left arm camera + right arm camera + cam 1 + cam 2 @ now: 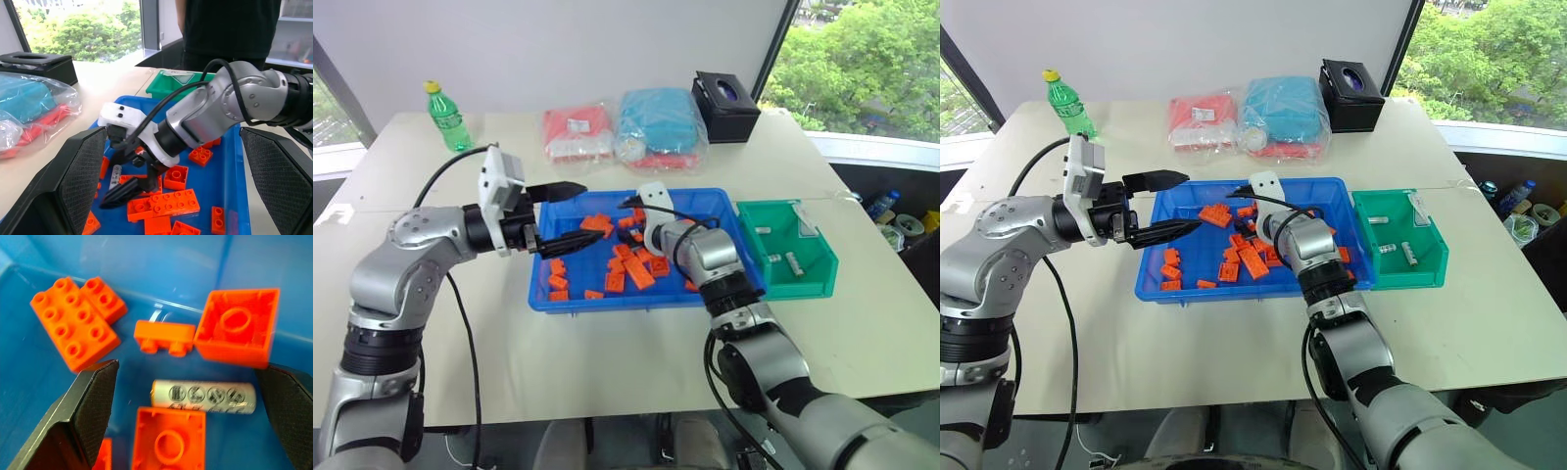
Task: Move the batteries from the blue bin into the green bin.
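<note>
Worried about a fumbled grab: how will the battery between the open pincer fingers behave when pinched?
The battery looks smooth and round, so it may roll or slip. Lying flat among orange blocks, it probably cannot roll far.

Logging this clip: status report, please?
Right gripper open, jaws straddling a battery in the blue bin. Left gripper open, hovering over the bin's left end. Orange blocks crowd the battery.

Orange blocks [628,262] litter the blue bin [548,294]; the right gripper [628,209] reaches in at its far side, the left gripper [566,215] stands spread over its left end. Right, the green bin [818,284] holds batteries [794,263]
</note>
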